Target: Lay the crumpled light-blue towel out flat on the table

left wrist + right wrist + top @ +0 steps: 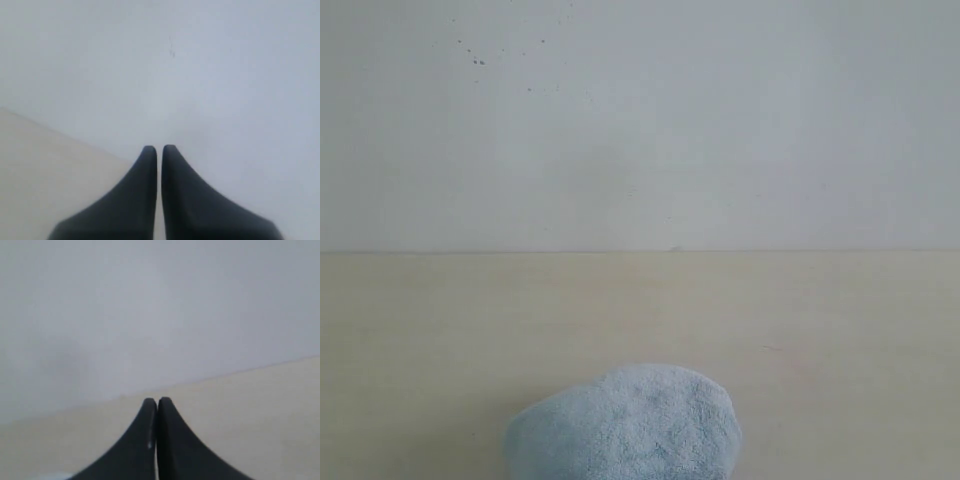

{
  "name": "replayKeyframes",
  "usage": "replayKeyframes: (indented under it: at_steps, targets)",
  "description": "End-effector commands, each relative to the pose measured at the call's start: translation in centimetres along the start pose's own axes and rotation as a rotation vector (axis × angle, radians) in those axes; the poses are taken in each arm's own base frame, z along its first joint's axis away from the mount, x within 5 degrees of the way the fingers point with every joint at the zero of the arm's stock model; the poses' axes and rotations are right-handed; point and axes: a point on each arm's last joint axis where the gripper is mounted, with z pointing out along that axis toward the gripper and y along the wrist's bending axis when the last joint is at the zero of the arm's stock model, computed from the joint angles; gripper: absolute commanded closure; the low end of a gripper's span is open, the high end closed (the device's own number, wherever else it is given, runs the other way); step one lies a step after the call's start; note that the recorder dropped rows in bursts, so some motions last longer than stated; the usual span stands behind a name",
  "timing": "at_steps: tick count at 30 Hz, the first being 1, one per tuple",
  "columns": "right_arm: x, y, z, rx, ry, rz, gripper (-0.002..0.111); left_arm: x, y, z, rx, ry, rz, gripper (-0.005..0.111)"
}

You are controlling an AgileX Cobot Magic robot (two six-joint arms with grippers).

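The light-blue towel (625,425) lies bunched in a rounded heap at the near edge of the beige table (440,330), a little left of centre in the exterior view; its lower part runs out of frame. Neither arm shows in that view. In the left wrist view my left gripper (159,148) has its two black fingers together, with only a thin slit between them and nothing held, pointing at the wall above the table's far edge. My right gripper (157,400) is likewise shut and empty over the table (260,405). The towel is out of the left wrist view; a pale sliver of it shows at the bottom left of the right one.
An off-white speckled wall (640,120) rises behind the table's far edge. Bare tabletop stretches to the left, right and behind the towel heap.
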Motion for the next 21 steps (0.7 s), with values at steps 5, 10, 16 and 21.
replayKeyframes:
  at_steps: [5, 10, 16, 21]
  targets:
    - [-3.5, 0.3, -0.7, -0.067, -0.387, 0.199, 0.109, -2.1, -0.1, -0.2, 0.029, -0.225, -0.172, 0.103]
    - [-2.1, 0.2, -0.3, -0.038, -0.227, 0.201, 0.109, -0.9, 0.0, 0.0, -0.001, -0.090, 0.005, 0.103]
    - [-3.4, 0.3, -0.7, -0.075, -0.377, 0.248, 0.109, -0.1, 0.1, 0.0, -0.010, -0.008, -0.037, 0.103]
    - [-14.9, 3.0, -6.7, -0.277, -1.104, 0.276, 0.109, -12.2, -3.8, -4.6, 0.222, -0.972, -0.141, 0.103]
